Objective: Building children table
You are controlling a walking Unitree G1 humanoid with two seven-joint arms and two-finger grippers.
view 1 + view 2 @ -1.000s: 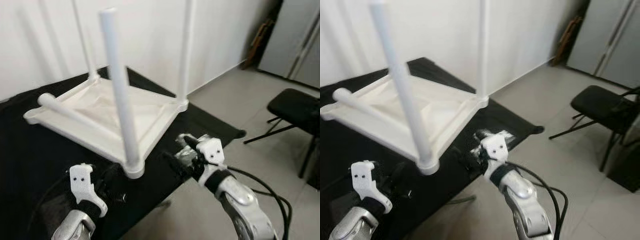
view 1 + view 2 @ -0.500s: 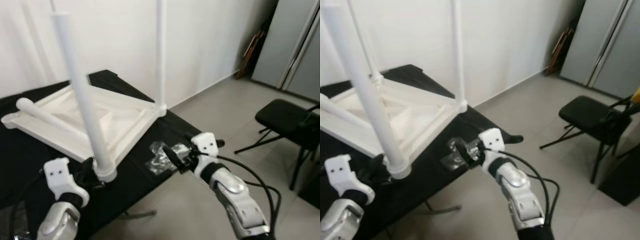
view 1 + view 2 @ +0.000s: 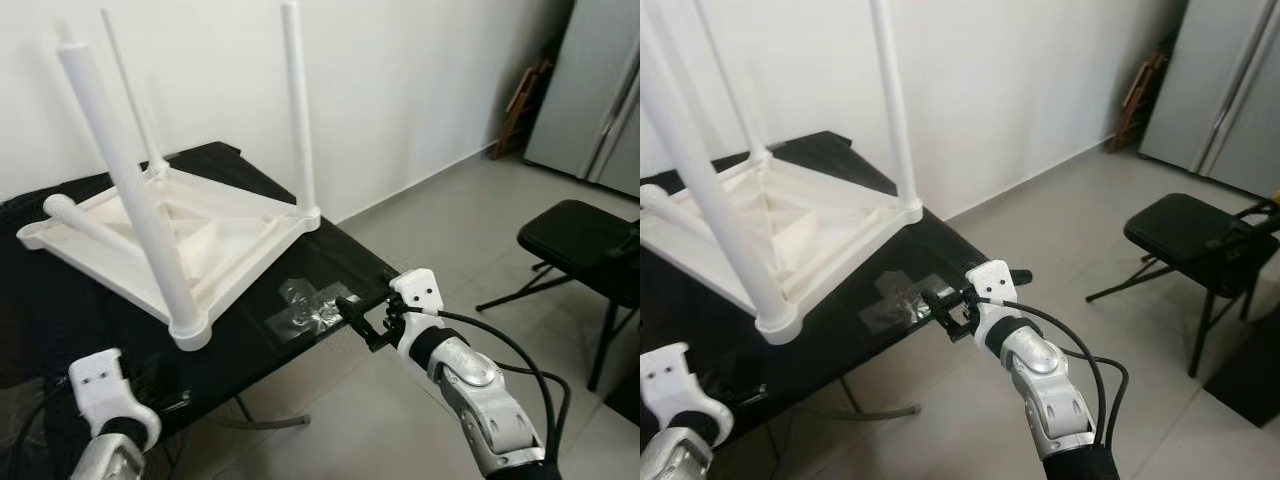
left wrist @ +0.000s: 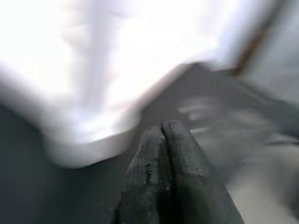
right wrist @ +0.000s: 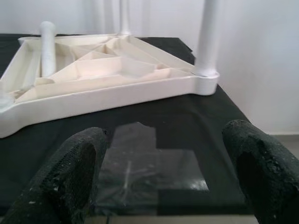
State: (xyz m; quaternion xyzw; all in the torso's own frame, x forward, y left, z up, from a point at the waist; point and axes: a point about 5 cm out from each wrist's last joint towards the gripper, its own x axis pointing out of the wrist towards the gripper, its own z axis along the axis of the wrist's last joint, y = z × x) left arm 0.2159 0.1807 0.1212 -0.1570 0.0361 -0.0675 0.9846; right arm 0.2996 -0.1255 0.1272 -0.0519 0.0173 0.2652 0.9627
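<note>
A white children's table [image 3: 235, 235] lies upside down on a black-covered surface [image 3: 60, 310]. Three legs stand upright in its corners; the nearest one [image 3: 130, 190] is tallest in view. A loose white leg [image 3: 90, 225] lies across the frame at the left. A clear plastic bag [image 3: 308, 305] lies flat near the surface's near edge. My right gripper [image 3: 358, 318] hovers at that edge, open, with nothing between its fingers, facing the bag [image 5: 145, 172]. My left gripper [image 4: 162, 128] is shut and empty, low by the nearest corner.
A black folding chair [image 3: 580, 235] stands on the grey tiled floor at the right. Grey cabinet doors [image 3: 600, 90] and wooden boards [image 3: 525, 95] fill the far right corner. A white wall runs behind the table. A metal leg of the black-covered surface stands on the floor under the edge.
The camera has pulled back, shifting the whole view. The plastic bag, bunched at my right gripper a second ago, now lies flat on the cloth. My left arm sits lower.
</note>
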